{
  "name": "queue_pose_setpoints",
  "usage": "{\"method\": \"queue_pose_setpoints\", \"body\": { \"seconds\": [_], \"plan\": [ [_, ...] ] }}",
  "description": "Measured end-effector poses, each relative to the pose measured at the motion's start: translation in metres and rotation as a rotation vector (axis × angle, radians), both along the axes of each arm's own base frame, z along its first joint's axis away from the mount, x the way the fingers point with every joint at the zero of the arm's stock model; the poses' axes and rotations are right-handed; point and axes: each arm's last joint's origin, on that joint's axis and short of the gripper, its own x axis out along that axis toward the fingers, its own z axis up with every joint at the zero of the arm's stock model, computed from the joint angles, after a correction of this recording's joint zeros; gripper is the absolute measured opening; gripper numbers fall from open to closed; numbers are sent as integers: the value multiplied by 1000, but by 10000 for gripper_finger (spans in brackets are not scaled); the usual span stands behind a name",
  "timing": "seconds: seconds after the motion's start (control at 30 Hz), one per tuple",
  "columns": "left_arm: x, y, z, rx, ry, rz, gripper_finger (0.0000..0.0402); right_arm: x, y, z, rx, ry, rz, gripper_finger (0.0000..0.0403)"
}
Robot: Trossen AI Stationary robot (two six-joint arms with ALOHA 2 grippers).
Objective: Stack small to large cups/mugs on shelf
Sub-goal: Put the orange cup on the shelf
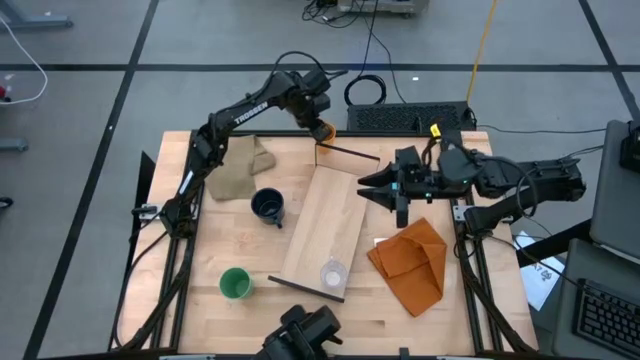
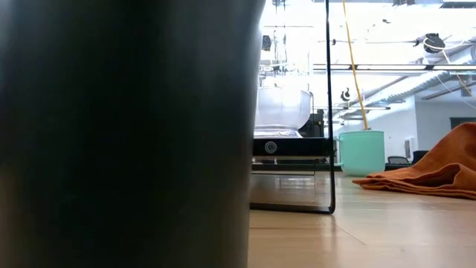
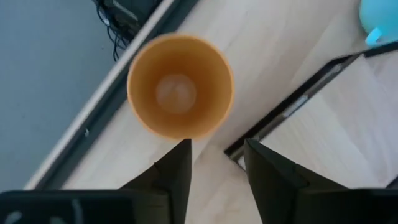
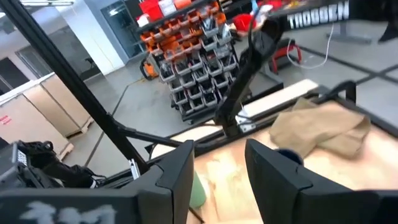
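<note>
An orange cup (image 3: 180,87) stands upright on the table by the far edge, just beyond the shelf's far dark strip (image 3: 292,106). My left gripper (image 3: 216,142) hovers over it, pointing down, open, with nothing between its fingers. The light-wood shelf (image 1: 320,225) lies along the middle of the table, and a clear cup (image 1: 333,272) stands on its near end. A navy mug (image 1: 267,207) and a green cup (image 1: 235,284) stand on the table left of the shelf. A light-blue mug (image 2: 362,152) stands right of it. My right gripper (image 4: 219,144) is open and level above the shelf's right side.
A tan cloth (image 1: 240,165) lies at the far left and an orange cloth (image 1: 410,262) at the near right. A dark thing (image 2: 126,134) stands right in front of the low camera and hides the left half of that view. Black cables and a keyboard (image 1: 405,117) lie beyond the far edge.
</note>
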Motion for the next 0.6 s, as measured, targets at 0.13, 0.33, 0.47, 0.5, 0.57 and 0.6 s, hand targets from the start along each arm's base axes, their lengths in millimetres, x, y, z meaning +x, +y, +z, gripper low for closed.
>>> {"method": "queue_pose_setpoints", "body": {
  "seconds": [0.13, 0.33, 0.47, 0.5, 0.57, 0.6],
  "plan": [
    [0, 1, -1, 10, 0, -29, 168, 7, 2, -13, 62, -23, 27, 137],
    [5, -8, -24, -89, 4, -127, 170, 10, 3, -19, 97, -62, 36, 137],
    [9, -15, -35, -86, 35, -150, 170, 10, 3, -19, 98, -66, 36, 137],
    [11, -16, -35, -64, 41, -160, 170, 10, 3, -19, 99, -66, 35, 137],
    [14, -19, -34, -39, 39, -177, 170, 10, 3, -19, 100, -66, 35, 137],
    [15, -20, -34, -35, 39, -180, 170, 10, 3, -19, 100, -66, 35, 137]
  ]
}}
